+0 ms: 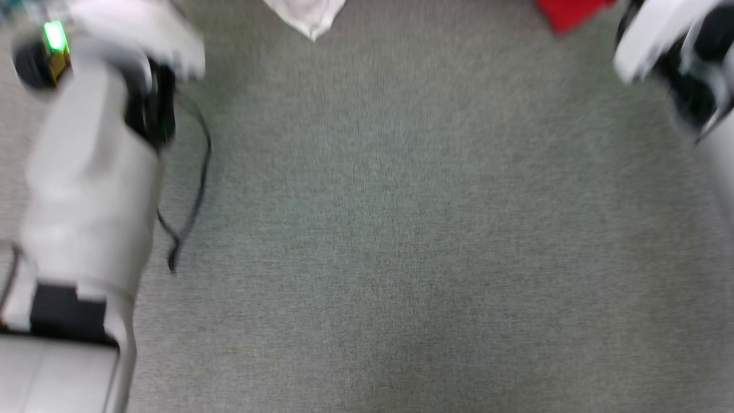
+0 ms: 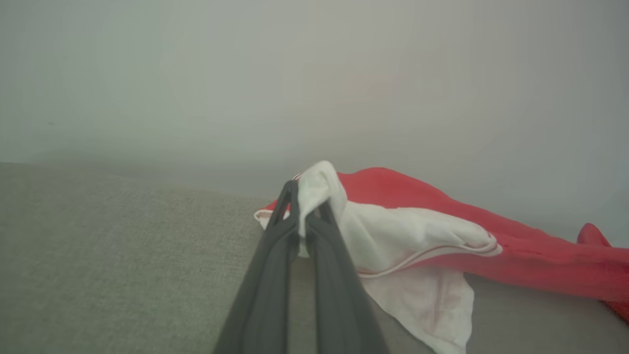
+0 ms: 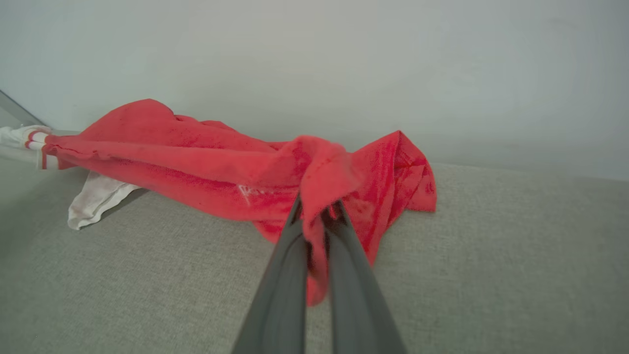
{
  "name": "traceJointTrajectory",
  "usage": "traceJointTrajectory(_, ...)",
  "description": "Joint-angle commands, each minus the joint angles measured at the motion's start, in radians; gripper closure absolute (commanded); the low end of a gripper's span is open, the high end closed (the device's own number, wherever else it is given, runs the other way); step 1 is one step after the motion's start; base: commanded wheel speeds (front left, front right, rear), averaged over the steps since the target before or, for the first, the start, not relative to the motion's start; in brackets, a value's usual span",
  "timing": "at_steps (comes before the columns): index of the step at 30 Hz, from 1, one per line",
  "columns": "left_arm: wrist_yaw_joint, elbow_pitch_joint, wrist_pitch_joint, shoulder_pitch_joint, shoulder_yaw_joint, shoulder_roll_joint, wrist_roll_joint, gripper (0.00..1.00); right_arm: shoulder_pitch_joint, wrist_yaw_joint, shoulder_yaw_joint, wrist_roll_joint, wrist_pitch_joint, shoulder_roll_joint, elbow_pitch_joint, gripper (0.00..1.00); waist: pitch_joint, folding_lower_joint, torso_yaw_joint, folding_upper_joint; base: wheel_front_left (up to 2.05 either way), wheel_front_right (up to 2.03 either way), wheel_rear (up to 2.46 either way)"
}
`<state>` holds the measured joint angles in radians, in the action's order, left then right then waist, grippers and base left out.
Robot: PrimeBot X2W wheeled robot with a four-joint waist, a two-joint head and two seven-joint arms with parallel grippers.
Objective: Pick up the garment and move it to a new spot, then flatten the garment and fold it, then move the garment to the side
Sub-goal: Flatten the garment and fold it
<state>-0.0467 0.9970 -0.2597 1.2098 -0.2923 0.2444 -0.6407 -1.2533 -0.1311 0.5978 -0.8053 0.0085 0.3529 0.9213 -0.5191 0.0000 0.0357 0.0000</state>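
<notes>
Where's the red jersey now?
Wrist views: red, white-sleeved jersey held at both ends over the grey fabric surface, left claw on white sleeve, right claw on red cloth.

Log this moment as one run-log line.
left gripper: shut on garment, white sleeve | right gripper: shut on garment, red part | garment: crumpled, unfolded

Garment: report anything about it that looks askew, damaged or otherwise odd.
The garment is crumpled, not flat: it is bunched into a twisted band between the left gripper, jaws shut on its white sleeve, and the right gripper, jaws shut on a red fold. No tear visible.
</notes>
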Motion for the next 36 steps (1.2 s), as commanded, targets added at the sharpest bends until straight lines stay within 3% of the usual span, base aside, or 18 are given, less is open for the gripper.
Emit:
traceJointTrajectory(1,-0.009,0.001,-0.006,-0.073,0.013,0.010,-0.008,1.00,0.065,0.001,0.019,-0.019,-0.017,0.010,-0.014,1.00,0.089,0.0000,0.001,0.0000,0.00,0.00,0.00)
traceJointTrajectory(9,0.002,-0.152,-0.006,-0.453,0.111,0.047,-0.014,1.00,0.344,0.001,0.082,-0.086,-0.071,0.046,-0.074,1.00,0.267,0.0000,0.006,0.0000,0.00,0.00,0.00)
traceJointTrajectory(14,0.040,-0.302,-0.005,-0.690,0.150,0.063,-0.015,1.00,0.493,0.001,0.094,-0.109,-0.086,0.081,-0.129,1.00,0.355,0.0000,0.008,0.0000,0.00,0.00,0.00)
traceJointTrajectory(20,0.140,-0.585,0.022,-0.965,0.184,0.090,-0.025,1.00,0.649,0.001,0.068,-0.116,-0.080,0.126,-0.207,1.00,0.436,0.0000,0.013,0.0000,0.00,0.00,0.00)
traceJointTrajectory(29,0.334,-1.100,0.188,-1.270,0.206,0.137,0.002,1.00,0.863,0.002,-0.073,-0.066,-0.018,0.178,-0.358,1.00,0.479,0.0000,0.011,0.0000,0.00,0.00,0.00)
traceJointTrajectory(33,0.377,-1.217,0.251,-1.322,0.200,0.156,0.014,1.00,0.942,0.003,-0.165,-0.016,0.060,0.179,-0.430,1.00,0.474,0.0000,0.015,0.0000,0.00,0.00,0.00)
traceJointTrajectory(36,0.381,-1.236,0.291,-1.320,0.182,0.167,0.016,1.00,0.984,0.003,-0.233,0.042,0.154,0.153,-0.475,1.00,0.454,0.0000,0.020,0.0000,0.00,0.00,0.00)
